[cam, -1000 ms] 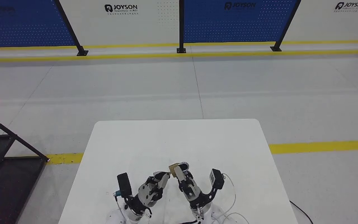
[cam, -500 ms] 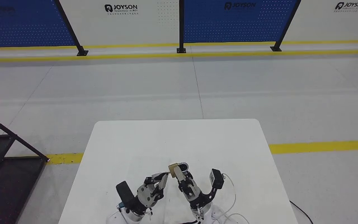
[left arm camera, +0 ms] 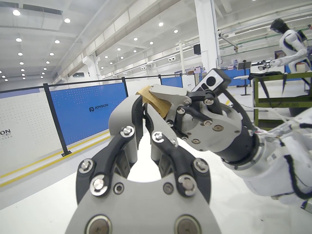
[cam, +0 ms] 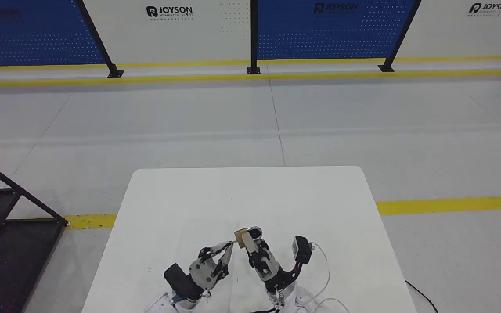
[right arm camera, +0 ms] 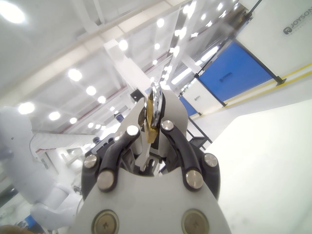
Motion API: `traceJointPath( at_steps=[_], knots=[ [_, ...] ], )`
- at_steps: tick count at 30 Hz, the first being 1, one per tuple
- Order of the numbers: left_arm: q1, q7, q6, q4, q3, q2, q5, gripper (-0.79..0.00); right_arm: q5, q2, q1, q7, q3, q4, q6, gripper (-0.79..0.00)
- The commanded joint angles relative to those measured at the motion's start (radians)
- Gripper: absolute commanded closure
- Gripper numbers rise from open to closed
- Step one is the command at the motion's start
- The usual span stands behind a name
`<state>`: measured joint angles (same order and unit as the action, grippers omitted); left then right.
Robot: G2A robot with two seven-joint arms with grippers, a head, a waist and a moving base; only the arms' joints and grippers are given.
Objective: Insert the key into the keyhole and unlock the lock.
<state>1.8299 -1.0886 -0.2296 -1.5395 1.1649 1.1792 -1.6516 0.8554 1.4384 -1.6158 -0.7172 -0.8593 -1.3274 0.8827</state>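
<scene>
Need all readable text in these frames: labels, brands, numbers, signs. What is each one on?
On the barrier panels: a logo with a wordmark, on white and blue panels alike. It is brand print, so it is not quoted here.
On the lock: faint marks on the brass face, too blurred to read.
On the right pincer and left pincer: no print.
On the table: no print.

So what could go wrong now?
The lock is pinched in mid-air by the right gripper alone, so a push from the left gripper could twist it or knock it loose. I also can't see the key between the left pads, so it may miss.
</scene>
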Motion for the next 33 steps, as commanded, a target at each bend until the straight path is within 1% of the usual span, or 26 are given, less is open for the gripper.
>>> traceJointPath(
  at_steps=[1, 4, 20, 29, 31, 33],
  knots=[
    [-0.006, -0.006, 0.035, 0.003, 0.002, -0.001, -0.020, 0.000, -0.002, -0.001, 0.000, 0.001, 0.000, 0.000, -0.001, 0.000],
    [-0.011, -0.012, 0.084, 0.012, -0.001, -0.001, -0.055, 0.000, -0.003, -0.001, 0.000, 0.004, 0.001, -0.001, -0.003, 0.000],
    [-0.030, -0.083, 0.241, 0.033, -0.011, -0.005, -0.145, 0.000, -0.011, -0.005, -0.001, 0.008, 0.004, -0.005, -0.005, 0.000],
    [-0.029, -0.072, 0.324, 0.031, -0.004, -0.008, -0.192, 0.000, -0.015, -0.007, -0.004, 0.015, 0.004, -0.009, -0.002, 0.000],
    [-0.029, -0.071, 0.331, 0.031, -0.006, -0.009, -0.196, 0.000, -0.017, -0.008, -0.004, 0.017, 0.004, -0.009, 0.000, 0.000],
    [-0.030, -0.071, 0.363, 0.032, -0.001, -0.009, -0.214, 0.000, -0.017, -0.008, -0.005, 0.018, 0.003, -0.011, 0.000, 0.000]
  ],
)
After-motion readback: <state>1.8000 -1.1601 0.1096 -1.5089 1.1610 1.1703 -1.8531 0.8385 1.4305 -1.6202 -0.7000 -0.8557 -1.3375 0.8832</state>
